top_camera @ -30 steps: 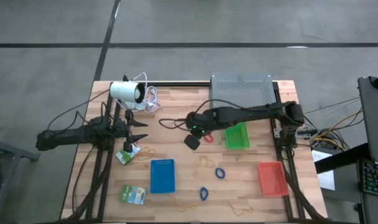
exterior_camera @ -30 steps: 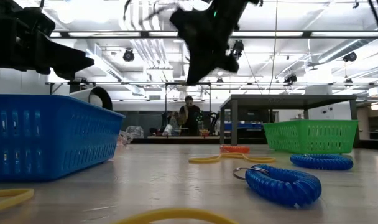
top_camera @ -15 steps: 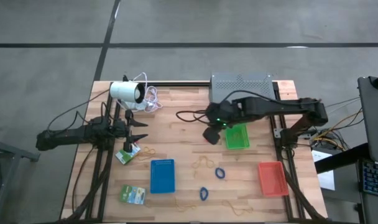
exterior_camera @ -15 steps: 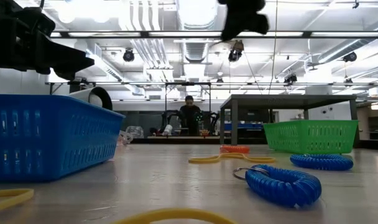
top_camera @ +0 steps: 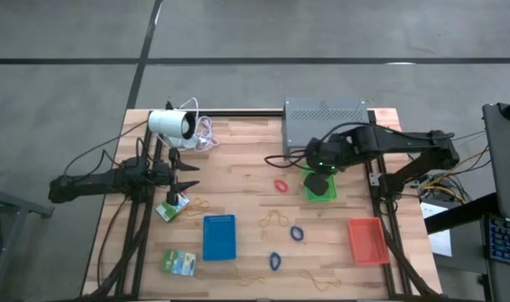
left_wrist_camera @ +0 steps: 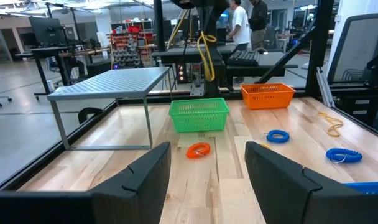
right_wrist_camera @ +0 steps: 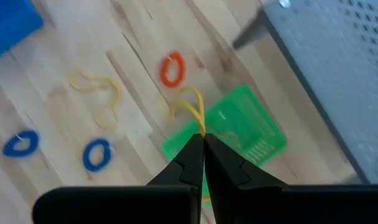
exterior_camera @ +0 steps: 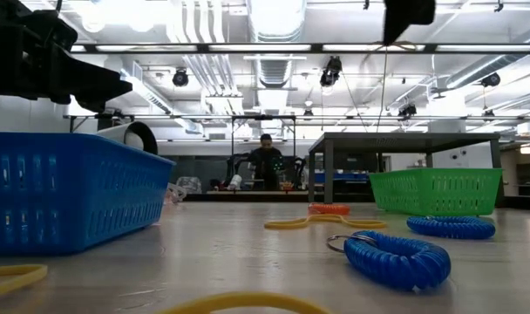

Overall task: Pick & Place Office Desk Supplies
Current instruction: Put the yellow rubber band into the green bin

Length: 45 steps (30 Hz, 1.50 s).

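Right fingers [right_wrist_camera: 202,144] pinch one yellow rubber band [right_wrist_camera: 190,107] above the green tray [right_wrist_camera: 242,130]; left fingers [left_wrist_camera: 207,171] spread; two blue loops [top_camera: 298,233].

1. Premises: robotics laboratory or workshop hall.
2. Bare grey concrete floor [top_camera: 238,33] surrounds the pale wooden plank worktop [top_camera: 238,159].
3. Exposed silver ceiling ducts [exterior_camera: 200,30] and strip lighting run overhead.
4. Black monitors [left_wrist_camera: 46,30] on desks, stocked shelving and standing persons [left_wrist_camera: 242,22] are beyond.

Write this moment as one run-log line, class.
right hand: shut on rubber band, above green tray | left hand: open, waiting above packet
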Available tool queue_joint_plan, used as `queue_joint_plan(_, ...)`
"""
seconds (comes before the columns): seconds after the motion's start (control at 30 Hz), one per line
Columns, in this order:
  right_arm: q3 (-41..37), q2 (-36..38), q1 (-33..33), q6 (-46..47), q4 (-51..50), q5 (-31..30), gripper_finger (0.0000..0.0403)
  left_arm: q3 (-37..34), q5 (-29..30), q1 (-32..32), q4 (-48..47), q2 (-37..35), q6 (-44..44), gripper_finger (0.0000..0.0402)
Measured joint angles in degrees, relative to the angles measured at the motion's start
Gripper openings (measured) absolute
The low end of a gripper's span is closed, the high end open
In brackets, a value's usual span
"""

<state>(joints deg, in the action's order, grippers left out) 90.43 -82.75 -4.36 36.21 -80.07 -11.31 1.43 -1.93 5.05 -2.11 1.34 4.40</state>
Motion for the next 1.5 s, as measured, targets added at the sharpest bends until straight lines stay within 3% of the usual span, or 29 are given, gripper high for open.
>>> queue_joint_plan(0.4,-10.3,9.2,0.0,-0.4,-2.2,0.0,0.0008,0.0,0.0,0.0,0.0,0.0,0.0,0.0212)
queue_joint_plan(0.87,-33.4,18.6,1.2,-0.2,13.5,-0.7,0.0008,0.0,0.0,0.0,0.0,0.0,0.0,0.0212)
queue_joint_plan(1.5,-50.2,18.9,3.7,-0.7,35.2,-0.4,0.0008,0.0,0.0,0.0,0.0,0.0,0.0,0.0212)
